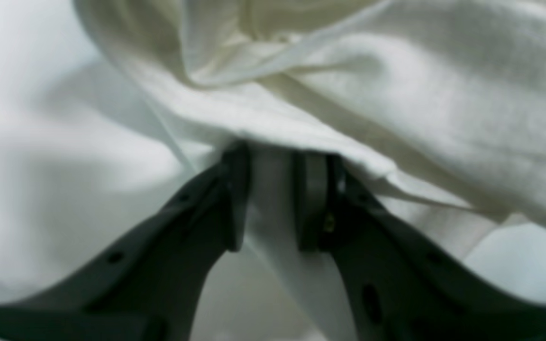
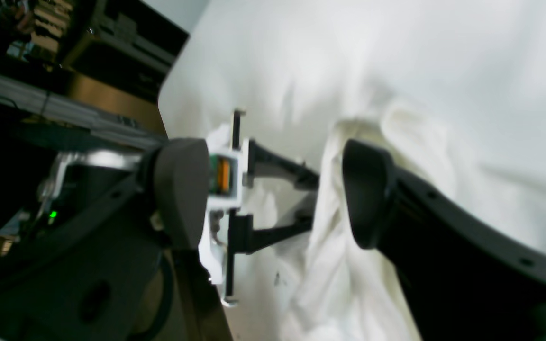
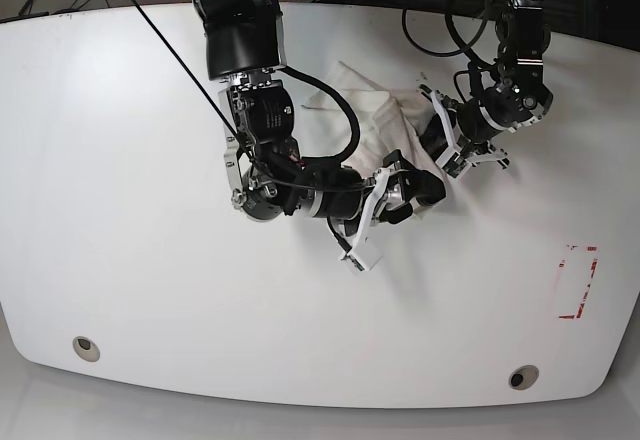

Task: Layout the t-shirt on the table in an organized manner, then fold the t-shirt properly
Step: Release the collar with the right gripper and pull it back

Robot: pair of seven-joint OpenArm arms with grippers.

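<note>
The glossy white tabletop [image 3: 120,260] fills the base view — a grommet hole [image 3: 86,348] near each front corner, a red tape outline [image 3: 576,282] at right, dark clutter beyond the far edge. The right pincer [image 2: 273,189] stands apart beside the crumpled t-shirt [image 3: 372,110], lying mid-tabletop toward the back. The left pincer [image 1: 270,199] is clamped on a shirt fold.

T-shirt [image 3: 372,110] mostly hidden under both arms; print barely seen.

The t-shirt [image 3: 372,110] sits bunched on the table [image 3: 120,260], toward the far middle — arms on either side. Tape outline [image 3: 577,281] is off right, grommet holes [image 3: 87,347] along the near edge.
</note>
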